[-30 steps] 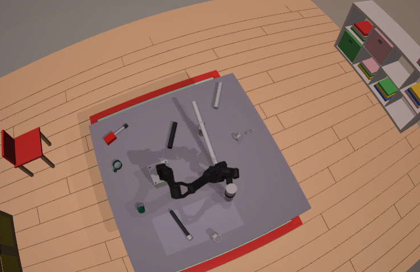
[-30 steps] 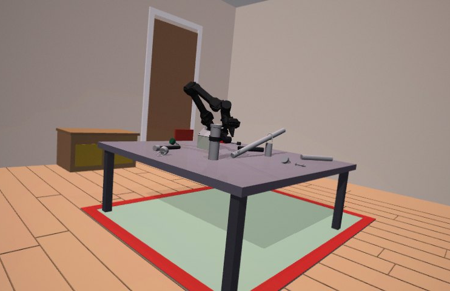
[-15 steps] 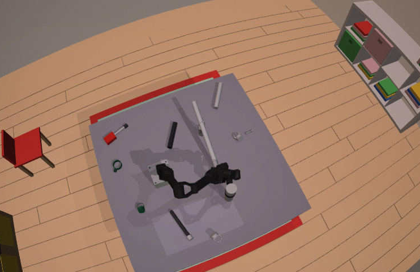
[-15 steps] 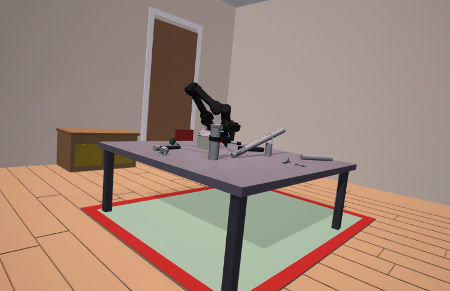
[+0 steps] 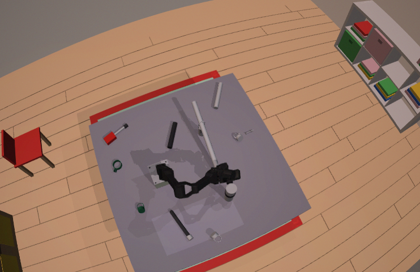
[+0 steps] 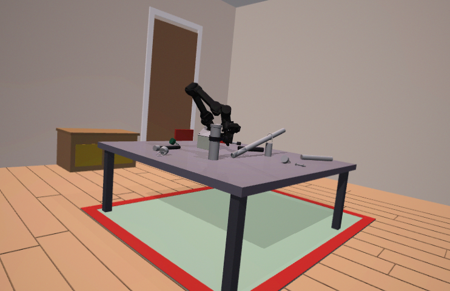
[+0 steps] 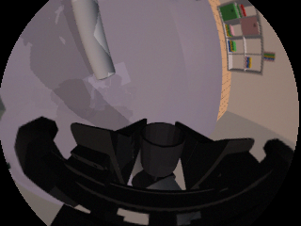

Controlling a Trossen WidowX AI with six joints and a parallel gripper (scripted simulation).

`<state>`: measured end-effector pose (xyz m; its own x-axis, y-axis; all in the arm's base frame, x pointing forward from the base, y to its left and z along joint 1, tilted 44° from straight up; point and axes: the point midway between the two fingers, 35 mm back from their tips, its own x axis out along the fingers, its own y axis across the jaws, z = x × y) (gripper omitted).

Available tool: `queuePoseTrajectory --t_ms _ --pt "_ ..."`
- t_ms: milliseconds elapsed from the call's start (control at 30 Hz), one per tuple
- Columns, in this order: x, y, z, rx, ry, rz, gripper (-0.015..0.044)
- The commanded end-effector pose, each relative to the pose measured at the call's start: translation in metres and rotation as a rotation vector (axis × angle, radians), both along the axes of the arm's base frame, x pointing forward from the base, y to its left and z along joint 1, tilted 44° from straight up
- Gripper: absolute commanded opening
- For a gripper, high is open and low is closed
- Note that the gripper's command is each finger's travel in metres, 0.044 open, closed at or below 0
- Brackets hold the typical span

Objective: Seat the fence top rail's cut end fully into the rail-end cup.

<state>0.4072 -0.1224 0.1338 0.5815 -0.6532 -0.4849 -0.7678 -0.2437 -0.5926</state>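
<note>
Closing on a dark cylinder, apparently the cup, your hand (image 5: 223,173) pinches it between post (image 5: 230,190) and rail (image 5: 204,132) on the table (image 5: 274,192). The rail's cut end lies just beside it, unseated. Steady the cup, keeping the band high.

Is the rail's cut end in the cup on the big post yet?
No: in the top view the rail's cut end lies on the table short of the big post.

Matt grey metal rail (image 5: 204,131), smooth lilac table (image 6: 253,178), plank wood floor (image 5: 329,134).
</note>
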Motion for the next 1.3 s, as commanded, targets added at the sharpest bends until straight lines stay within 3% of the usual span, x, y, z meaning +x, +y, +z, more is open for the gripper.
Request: queuePoseTrajectory --t_ms 0,100,1267 --pt "0.001 0.001 0.0 0.0 0.002 0.007 0.0079" --pt "-0.002 0.001 -0.001 -0.004 0.025 0.03 0.0" --pt "-0.021 0.001 -0.005 -0.029 0.165 0.175 0.0"
